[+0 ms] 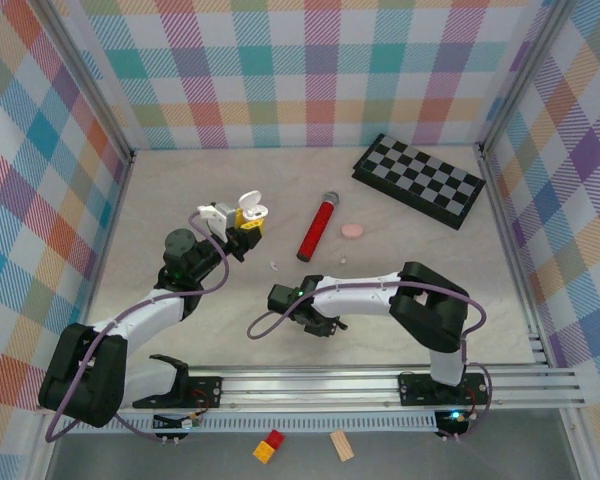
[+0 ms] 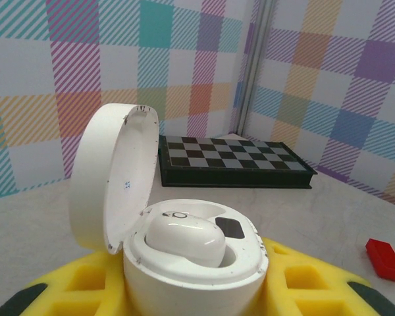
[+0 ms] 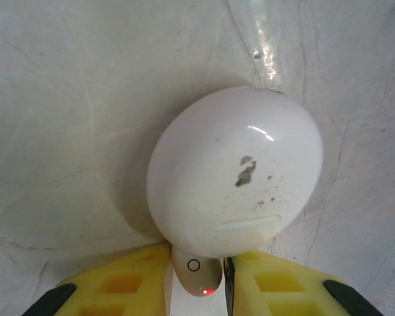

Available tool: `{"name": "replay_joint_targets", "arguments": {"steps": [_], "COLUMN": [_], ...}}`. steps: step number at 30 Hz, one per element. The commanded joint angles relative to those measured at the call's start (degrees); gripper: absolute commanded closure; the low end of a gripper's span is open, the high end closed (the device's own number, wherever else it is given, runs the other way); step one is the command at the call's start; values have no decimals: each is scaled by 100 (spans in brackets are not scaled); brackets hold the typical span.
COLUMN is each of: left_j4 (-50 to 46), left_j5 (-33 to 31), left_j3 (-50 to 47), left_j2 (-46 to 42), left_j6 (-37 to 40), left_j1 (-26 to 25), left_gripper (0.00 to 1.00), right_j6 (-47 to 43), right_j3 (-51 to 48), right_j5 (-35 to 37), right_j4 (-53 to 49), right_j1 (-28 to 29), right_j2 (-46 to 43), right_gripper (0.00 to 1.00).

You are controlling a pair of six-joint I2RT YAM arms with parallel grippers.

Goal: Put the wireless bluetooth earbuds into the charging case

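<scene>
White plastic all round. The case (image 2: 194,280) stands open with its lid (image 2: 112,178) tipped up on the left, and one bud (image 2: 184,238) already lies in its seat. The seat (image 2: 229,228) just to its right shows dark and empty. My left claw (image 2: 192,299) is clamped on the case, a yellow finger on either side, at the left of the table (image 1: 180,180) and towards the far side.

The second bud (image 3: 234,171) is at the near middle of the table, well apart from the case and to its right. My right claw (image 3: 196,270) looks closed on the bud's narrow end, where a red light glows between the fingers. I cannot tell whether the bud rests on the tabletop or hangs just over it.

I judge this case half filled. One bud is in. The other is gripped but has yet to be carried over, lined up and pressed into the empty seat. Two tiny buds (image 1: 273,264) (image 1: 342,260) lie loose between the arms, near the red mic (image 1: 318,228).

As for writing, there is a small blue mark (image 2: 128,185) inside the lid, too small to read. A little ring is printed on the second bud's narrow end and grey scuffs mark its body. I can make out no brand.
</scene>
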Motion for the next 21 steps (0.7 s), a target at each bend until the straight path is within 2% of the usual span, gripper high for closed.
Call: {"name": "replay_joint_targets", "arguments": {"steps": [1, 8, 12, 21], "left_j4": [-34, -24, -17, -23], "left_j5": [219, 338, 365, 363], "left_j3": [168, 177, 195, 208], "left_j2": [-105, -131, -82, -72], "left_j6": [175, 223, 214, 205], "left_j1": [89, 85, 89, 89], "left_gripper": [71, 71, 71, 71], "right_j6": [296, 693, 747, 446], "right_j3": [62, -130, -225, -216], "right_j5": [121, -179, -307, -346], "right_j4": [-90, -159, -102, -27], "right_j1": [-93, -246, -324, -324], "right_j2": [-156, -745, -796, -541], "right_gripper": [72, 73, 73, 61]}}
